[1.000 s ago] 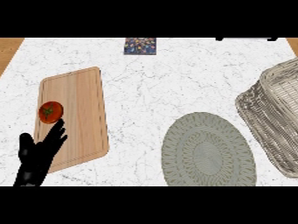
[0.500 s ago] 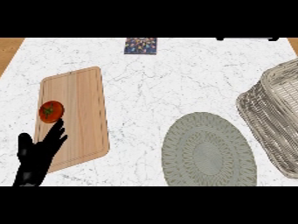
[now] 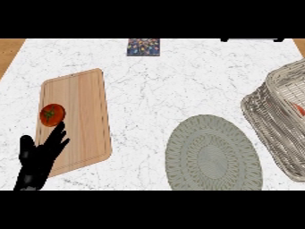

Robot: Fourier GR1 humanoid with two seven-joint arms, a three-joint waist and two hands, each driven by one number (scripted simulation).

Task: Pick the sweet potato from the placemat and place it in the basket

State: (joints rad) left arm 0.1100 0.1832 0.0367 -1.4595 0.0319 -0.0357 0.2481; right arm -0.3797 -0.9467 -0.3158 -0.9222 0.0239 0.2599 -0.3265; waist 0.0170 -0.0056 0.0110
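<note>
A round grey-green placemat (image 3: 213, 154) lies on the marble counter at the lower middle, with nothing on it. To its right stands a wire basket (image 3: 290, 117); a small orange-red patch, the sweet potato (image 3: 299, 109), shows through its wires. My left hand (image 3: 37, 162) rests open at the lower left, fingers up, over the near end of a wooden cutting board (image 3: 77, 117). My right hand is out of view.
A red tomato (image 3: 52, 113) sits on the cutting board's left edge, just beyond my left fingertips. A small dark patterned item (image 3: 143, 47) lies at the counter's far edge. Wooden surfaces border the counter at both upper corners.
</note>
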